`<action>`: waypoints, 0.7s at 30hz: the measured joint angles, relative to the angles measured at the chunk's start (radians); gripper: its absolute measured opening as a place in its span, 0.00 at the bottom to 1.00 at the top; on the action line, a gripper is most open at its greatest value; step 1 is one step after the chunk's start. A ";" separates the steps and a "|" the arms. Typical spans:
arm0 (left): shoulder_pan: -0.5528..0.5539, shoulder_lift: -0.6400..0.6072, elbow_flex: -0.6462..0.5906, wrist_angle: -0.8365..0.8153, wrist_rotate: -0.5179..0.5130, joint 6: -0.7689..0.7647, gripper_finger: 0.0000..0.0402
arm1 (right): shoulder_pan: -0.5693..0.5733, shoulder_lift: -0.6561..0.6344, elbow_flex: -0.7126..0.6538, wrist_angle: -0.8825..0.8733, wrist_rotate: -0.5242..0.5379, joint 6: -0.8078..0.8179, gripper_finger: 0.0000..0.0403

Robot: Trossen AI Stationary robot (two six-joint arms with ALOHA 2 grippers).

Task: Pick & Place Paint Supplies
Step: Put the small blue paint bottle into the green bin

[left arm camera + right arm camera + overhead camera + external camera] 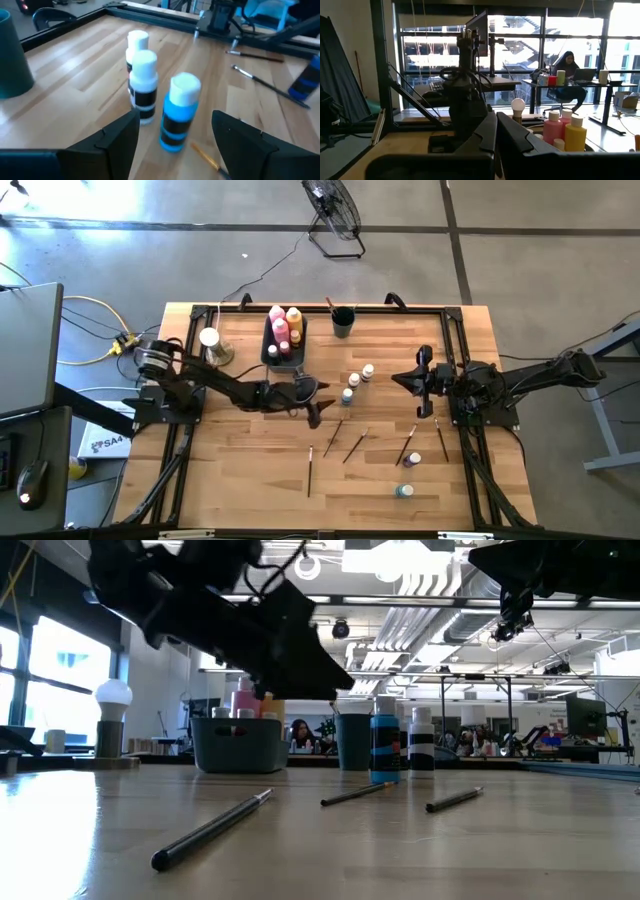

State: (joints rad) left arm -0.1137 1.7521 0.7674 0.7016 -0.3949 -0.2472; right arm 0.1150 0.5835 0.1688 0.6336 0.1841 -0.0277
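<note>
Just short of the blue bottle (179,112), the left gripper (315,405) hangs above the table with its fingers (116,140) spread wide and nothing between them. Left wrist view: the blue bottle stands upright and white-capped, roughly centred in the gap ahead of the jaws but not yet inside it. Two more white-capped bottles (143,85) stand upright just beyond the blue bottle, one behind the other, close enough to be a nuisance.

Step in hand, as a judgement: approach for a pick of the blue bottle, nothing grasped yet.

Other supplies, placed from the blue bottle:
- Dark bin (268,350) lies farther back along the table and toward the left arm's base, already holding the tall pink bottle (278,320) and yellow bottle (294,317), with a small bottle or two. Likely drop point.
- Dark teal cup (343,322) stands behind it near the table's rear edge.
- Paintbrushes (355,446) lie scattered flat on the wood in front of it; one brush (205,155) has its tip just beside the bottle's foot.
- Two small bottles (404,491) sit well apart from it, toward the front on the right arm's side.

Right gripper (422,380) waits on the far side of the bottle group, raised off the table, fingers pressed together and empty.

Next move probably calls for easing forward and down until the jaws straddle the blue bottle's body, closing without knocking its neighbours or the brush, then carrying it to the bin.
</note>
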 joint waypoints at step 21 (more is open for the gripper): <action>0.024 0.150 0.179 -0.063 0.018 0.086 0.61 | 0.000 0.000 0.000 -0.002 0.000 -0.004 0.00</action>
State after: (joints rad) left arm -0.0902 1.9018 0.9467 0.6381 -0.3764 -0.1616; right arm 0.1150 0.5835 0.1688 0.6319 0.1844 -0.0313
